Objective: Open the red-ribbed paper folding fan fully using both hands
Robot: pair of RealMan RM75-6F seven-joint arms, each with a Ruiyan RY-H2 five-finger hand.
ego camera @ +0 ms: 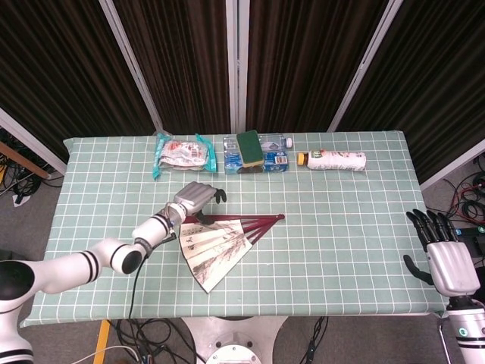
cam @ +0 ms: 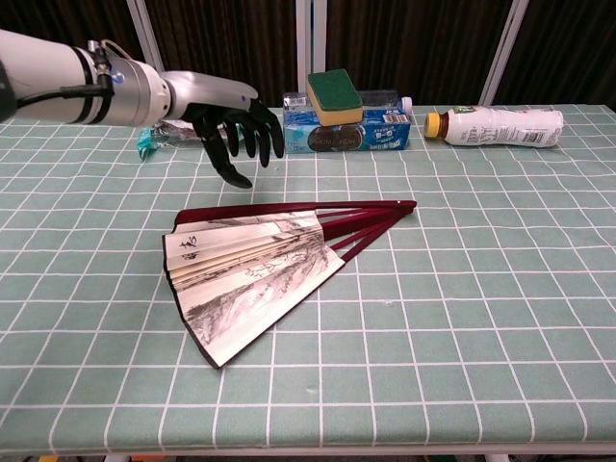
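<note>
Here the left hand (cam: 226,120) hovers empty, fingers spread, above the half-open fan (cam: 260,255) at mid-table, while the right hand (ego camera: 443,258) waits open off-table; next it likely must pin the top rib.

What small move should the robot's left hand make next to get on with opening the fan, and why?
Probably lower the left hand onto the top red rib of the fan. The hand hovers open above that rib, touching nothing, and the fan lies only partly spread on the table. The right hand waits open off the table's right edge, so the left likely pins first.
</note>
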